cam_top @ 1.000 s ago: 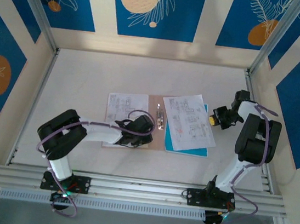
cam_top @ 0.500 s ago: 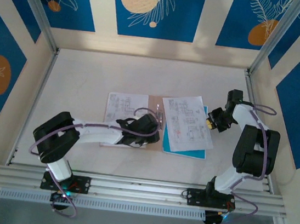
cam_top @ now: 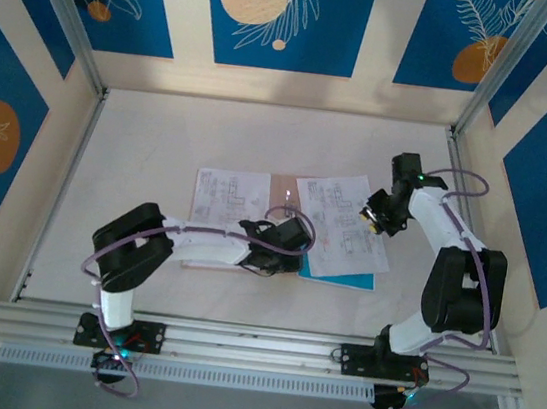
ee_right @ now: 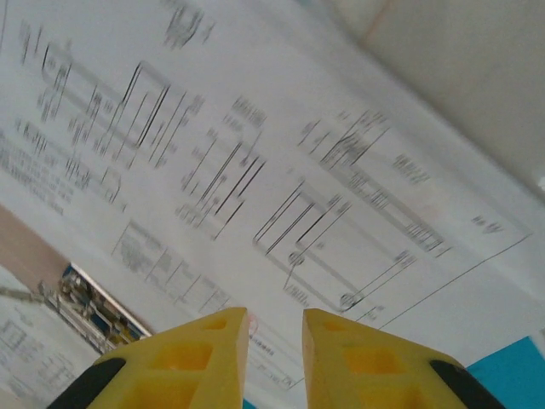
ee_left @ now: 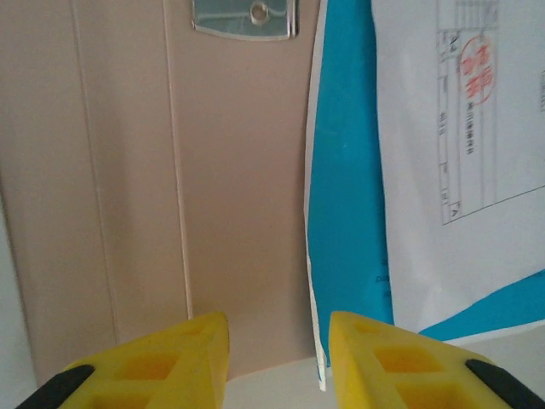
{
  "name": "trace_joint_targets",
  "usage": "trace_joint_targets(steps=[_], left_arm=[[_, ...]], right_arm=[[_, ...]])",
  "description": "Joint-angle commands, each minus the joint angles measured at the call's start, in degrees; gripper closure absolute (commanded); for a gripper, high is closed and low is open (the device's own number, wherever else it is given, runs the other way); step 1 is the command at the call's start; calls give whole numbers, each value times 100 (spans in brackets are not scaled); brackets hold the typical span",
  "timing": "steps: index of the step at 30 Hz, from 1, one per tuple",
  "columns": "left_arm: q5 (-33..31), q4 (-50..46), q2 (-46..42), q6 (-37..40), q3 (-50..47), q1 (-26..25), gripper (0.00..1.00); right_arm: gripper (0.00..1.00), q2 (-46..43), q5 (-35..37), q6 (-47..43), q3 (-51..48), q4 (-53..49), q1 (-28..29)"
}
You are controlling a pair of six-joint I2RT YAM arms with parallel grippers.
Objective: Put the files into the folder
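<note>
The folder (cam_top: 280, 187) lay open and flat at the middle of the table (cam_top: 161, 139). A left-hand white sheet (cam_top: 226, 198) covered its 9 o'clock half, and a bare strip of kraft card ran down its centre, carrying a metal clip (ee_left: 245, 17) towards 12 o'clock. On the 3 o'clock side the right-hand white sheet (cam_top: 337, 218) rested skewed on top of the blue sheet (cam_top: 360, 274), whose edge showed beyond the paper at 5 o'clock. The left gripper (ee_left: 278, 358) hung low over the bare card at 6 o'clock from the clip. Its yellow fingers were spread with nothing between them, and the long edge of the blue sheet was just to their 1 o'clock. The right gripper (ee_right: 274, 345) hovered over the printed diagrams near the 3 o'clock edge of the right-hand white sheet, its fingers parted by only a narrow gap and holding nothing. Whether either touched the paper could not be told. Going by the layout, the step in hand was squaring the loose right stack onto the folder's inner face, with both arms positioned and neither yet gripping. The next move probably called for steadying the pair from the 3 o'clock side while the left fingers caught or nudged the blue sheet's free edge towards the spine. The sheets were thin and lay flat, so the fingers would have to come in very low, and the top sheet might slide off the blue one.
</note>
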Motion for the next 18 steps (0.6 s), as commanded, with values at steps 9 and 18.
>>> trace_joint_targets(steps=[9,18], left_arm=[[148,41,292,-163,258,-120,67],[168,15,503,-155,428,-137,72]], right_arm=[[74,178,-12,-90,-89,-68,229],[75,124,-44,-79,-207,17,225]])
